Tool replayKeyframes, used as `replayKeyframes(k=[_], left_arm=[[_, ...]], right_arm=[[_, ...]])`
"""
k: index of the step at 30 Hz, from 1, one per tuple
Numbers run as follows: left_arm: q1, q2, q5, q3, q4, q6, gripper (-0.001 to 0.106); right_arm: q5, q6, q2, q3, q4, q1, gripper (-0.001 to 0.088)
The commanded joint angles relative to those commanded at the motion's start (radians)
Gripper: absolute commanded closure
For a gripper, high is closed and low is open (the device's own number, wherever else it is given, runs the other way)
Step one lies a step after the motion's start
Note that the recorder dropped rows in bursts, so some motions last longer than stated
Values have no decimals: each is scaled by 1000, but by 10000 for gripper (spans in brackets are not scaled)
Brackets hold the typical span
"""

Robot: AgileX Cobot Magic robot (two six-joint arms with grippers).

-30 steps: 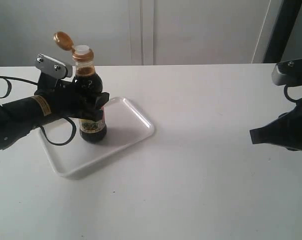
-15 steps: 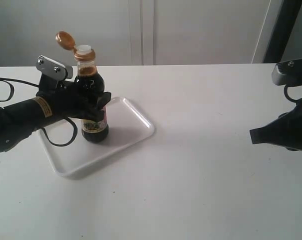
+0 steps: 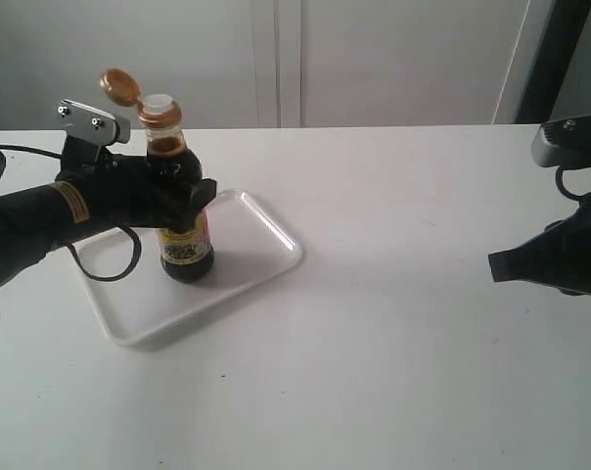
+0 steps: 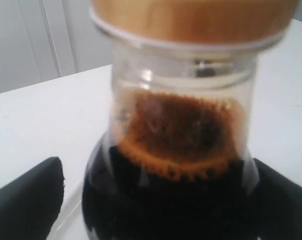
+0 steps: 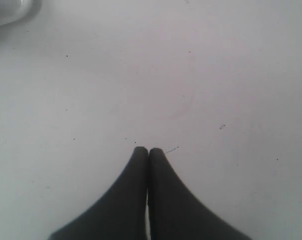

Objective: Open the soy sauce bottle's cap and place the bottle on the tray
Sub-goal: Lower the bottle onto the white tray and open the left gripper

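While the exterior view takes in the whole white surface [image 3: 403,323], the soy sauce bottle [image 3: 183,220] stands upright on the tray [image 3: 261,245], which lies toward nine o'clock of the scene. The left end effector [image 3: 183,196] comes in from nine o'clock and is open around the bottle's shoulder, above the coloured label. The cap [image 3: 120,85] is flipped open and hangs from its hinge toward ten o'clock of the neck, leaving the white pour spout [image 3: 159,101] bare. The right end effector [image 3: 501,264] hangs at three o'clock, well apart from the tray, with nothing in it.

Seen from the left wrist view, the bottle's clear neck [image 4: 183,95] fills the middle, with dark liquid and a ring of brown foam inside and the copper-orange collar [image 4: 191,17] above. One black finger [image 4: 26,200] lies on each side of the glass, the left one clear of the bottle.

As the right wrist view shows, the right end effector [image 5: 149,150] has its two black fingers [image 5: 133,190] brought together, tips touching, holding nothing above the bare surface [image 5: 191,75]. A rounded corner of the tray [image 5: 13,10] shows at that picture's edge.
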Motion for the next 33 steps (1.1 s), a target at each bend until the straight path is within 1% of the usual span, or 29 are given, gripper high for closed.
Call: replayKeyframes(k=[5,9,15,18,22,25,29,33], left_arm=[[0,-41,113,0,94,-70,42],[0,-63,160,0,149,-126,42],[0,-86,201,0,331,-300,42],[0,-100,260,0,414,-389,42],[0,-131,360,0,516,-472,42],[0,-153,410,0,568,-549,42],[0,-175,428,0,674,-670,42],[0,-190,430,0,851,-828,63]], right_arm=[[0,0,0,0,0,0,868],[0,0,0,0,2,0,868],[0,0,0,0,2,0,868],[0,0,0,0,2,0,868],[0,0,0,0,2,0,868],[3,0,0,0,2,0,868],[3,0,0,0,2,0,868],[3,0,0,0,2,0,868]])
